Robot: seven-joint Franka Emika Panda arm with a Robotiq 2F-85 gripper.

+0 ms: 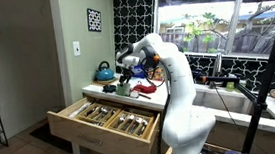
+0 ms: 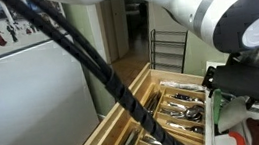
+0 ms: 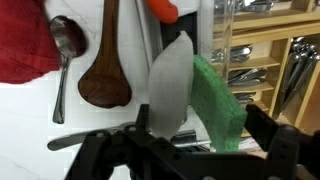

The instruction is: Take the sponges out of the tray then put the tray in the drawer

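Note:
In the wrist view my gripper (image 3: 200, 135) is open around two sponges standing on edge side by side, a pale grey-white sponge (image 3: 170, 85) against the left finger and a green sponge (image 3: 222, 105) against the right finger. I cannot make out the tray in any view. The light-wood drawer (image 1: 106, 118) stands pulled open below the counter with metal cutlery in its compartments. It also shows in the other exterior view (image 2: 160, 114) and at the right of the wrist view (image 3: 275, 60). In an exterior view the gripper (image 1: 125, 76) hangs over the white counter above the drawer.
On the white counter lie a wooden spoon (image 3: 105, 70), a metal spoon (image 3: 65, 40), a red cloth (image 3: 25, 40) and an orange thing (image 3: 162, 8). A blue kettle (image 1: 104, 70) stands at the back. A black cable (image 2: 99, 71) hangs across the drawer view.

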